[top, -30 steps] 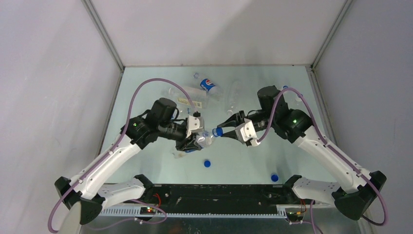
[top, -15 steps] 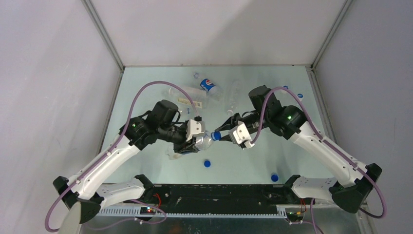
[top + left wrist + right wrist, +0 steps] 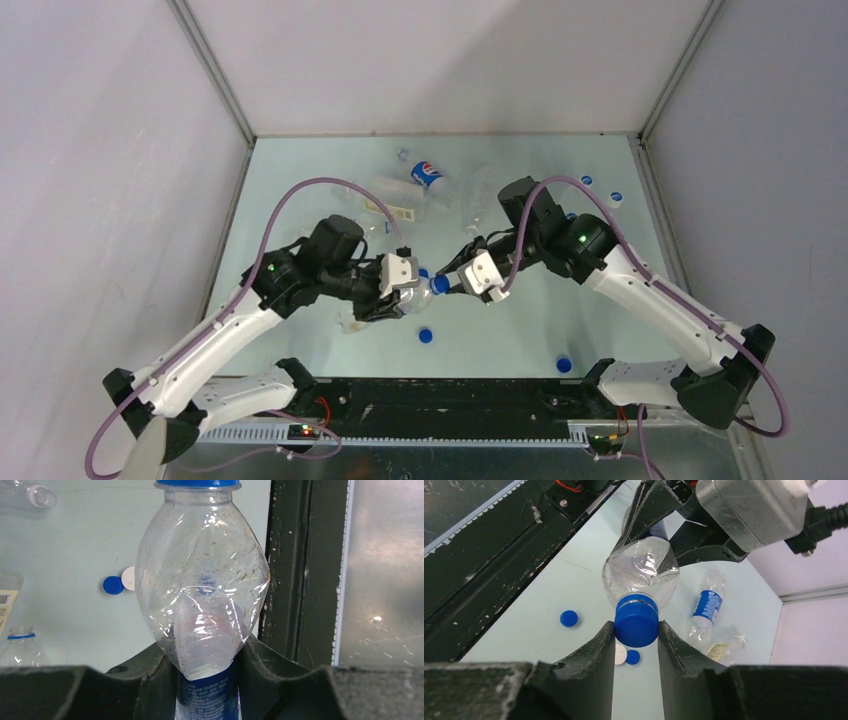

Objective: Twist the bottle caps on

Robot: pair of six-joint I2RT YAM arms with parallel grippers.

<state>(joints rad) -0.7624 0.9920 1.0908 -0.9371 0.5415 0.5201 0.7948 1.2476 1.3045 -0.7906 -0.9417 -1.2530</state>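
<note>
A clear bottle with a blue label is held off the table, my left gripper shut on its body just below the shoulder. In the top view that bottle is tilted, its neck pointing up and right toward my right gripper. A blue bottle cap sits on the bottle's neck, and my right gripper is shut on the cap's sides. The left gripper and right gripper face each other mid-table.
Loose blue caps lie near the front; a white cap and a blue cap lie under the held bottle. Other bottles lie at the back: a blue-labelled one, clear ones. The black base rail runs along the near edge.
Both arms have shifted a little left and nearer with the bottle and cap still gripped. The right arm's wrist has swung and stretched further left.
</note>
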